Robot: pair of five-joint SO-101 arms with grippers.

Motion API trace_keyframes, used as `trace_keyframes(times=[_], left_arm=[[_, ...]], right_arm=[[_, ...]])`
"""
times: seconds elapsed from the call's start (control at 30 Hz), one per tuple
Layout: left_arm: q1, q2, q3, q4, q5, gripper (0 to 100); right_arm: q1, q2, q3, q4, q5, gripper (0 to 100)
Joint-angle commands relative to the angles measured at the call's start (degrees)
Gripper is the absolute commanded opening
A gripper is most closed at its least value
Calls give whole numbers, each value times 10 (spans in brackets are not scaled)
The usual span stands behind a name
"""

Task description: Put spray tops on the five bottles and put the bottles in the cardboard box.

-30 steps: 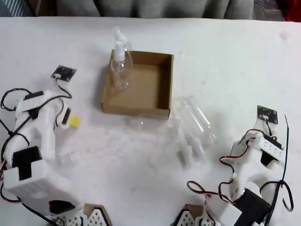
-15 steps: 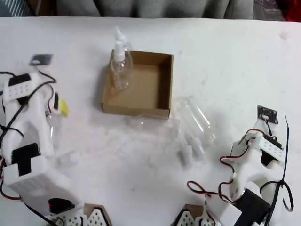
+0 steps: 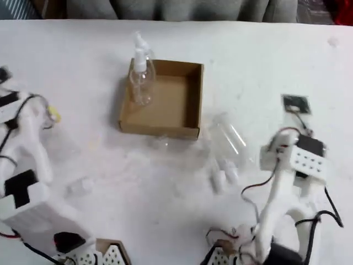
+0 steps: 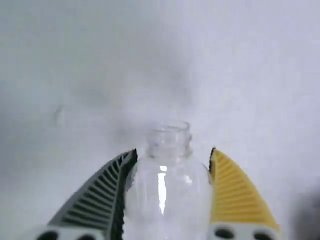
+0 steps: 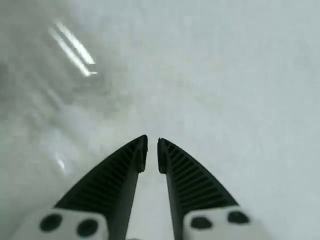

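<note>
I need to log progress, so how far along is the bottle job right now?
One bottle with a spray top stands apparently inside the cardboard box, at its left wall. The left jaws grip a topless bottle. Another bare bottle and loose spray tops lie on the table by the box's near right corner. Most capping and boxing remains.

The white table (image 3: 265,66) carries the cardboard box (image 3: 160,127). Beside the box's front right corner lies a clear bottle (image 3: 231,141). Loose spray tops (image 3: 223,176) lie just in front of it.
</note>
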State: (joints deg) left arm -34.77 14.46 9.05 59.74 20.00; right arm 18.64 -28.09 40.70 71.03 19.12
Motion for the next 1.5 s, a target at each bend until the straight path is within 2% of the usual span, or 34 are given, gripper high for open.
trace_keyframes(times=[0.0,0.1,0.2,0.27,0.37,0.53,0.67,0.8,0.93,1.17,1.47], left_arm=[[-65,-11,-4,-25,66,20],[-92,-11,-7,-25,72,20],[-121,-11,-29,-22,69,20],[-154,-10,-49,-23,69,20],[-196,-10,-84,-20,64,20],[-235,-10,-124,-16,-6,20],[-257,-10,-164,8,-38,20],[-276,-10,-206,25,-64,20],[-303,-10,-228,24,-84,20],[-332,-10,-250,23,-103,20],[-353,-10,-273,24,-103,20]], right_arm=[[-167,-79,-72,73,4,18],[-308,-102,-85,78,7,18],[-462,-100,-86,71,55,19],[-535,-99,-88,58,81,19],[-605,-99,-105,36,113,42],[-701,-71,-141,21,131,183],[-779,-10,-135,-48,180,191],[-820,73,-149,-117,202,215],[-828,178,-209,-124,203,284],[-836,344,-362,-124,197,283],[-844,446,-423,-126,200,283]])
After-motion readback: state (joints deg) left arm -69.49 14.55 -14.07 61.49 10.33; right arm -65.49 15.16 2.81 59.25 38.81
